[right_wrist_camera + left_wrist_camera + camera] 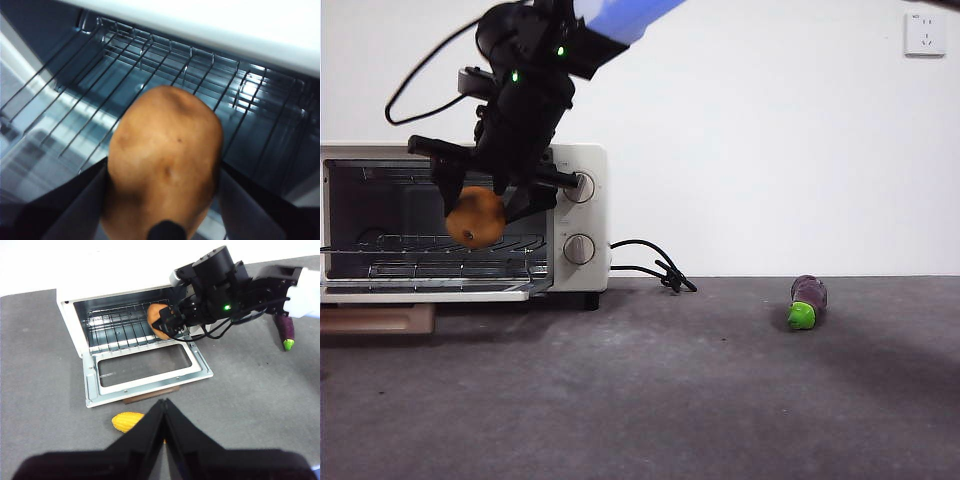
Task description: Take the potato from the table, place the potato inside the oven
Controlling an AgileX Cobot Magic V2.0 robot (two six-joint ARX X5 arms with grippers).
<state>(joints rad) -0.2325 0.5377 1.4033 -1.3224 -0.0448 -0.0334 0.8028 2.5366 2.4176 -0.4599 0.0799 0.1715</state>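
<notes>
My right gripper [480, 212] is shut on the orange-tan potato [475, 218], holding it in the mouth of the open cream-white oven [582, 160], above the wire rack [440, 243]. In the right wrist view the potato [165, 160] fills the middle between the two dark jaws, with the rack [150, 65] just beyond. From the left wrist view the potato [156, 320] and the right gripper [167, 322] sit at the oven's [67, 305] right side over the wire rack. My left gripper [164, 404] hangs high above the table [250, 390], shut and holding nothing.
A purple eggplant with a green cap [807, 300] lies on the table to the right. A yellow corn cob [127, 421] lies in front of the oven door. The black cord [655, 265] trails beside the oven. A wooden block [375, 320] sits under the door.
</notes>
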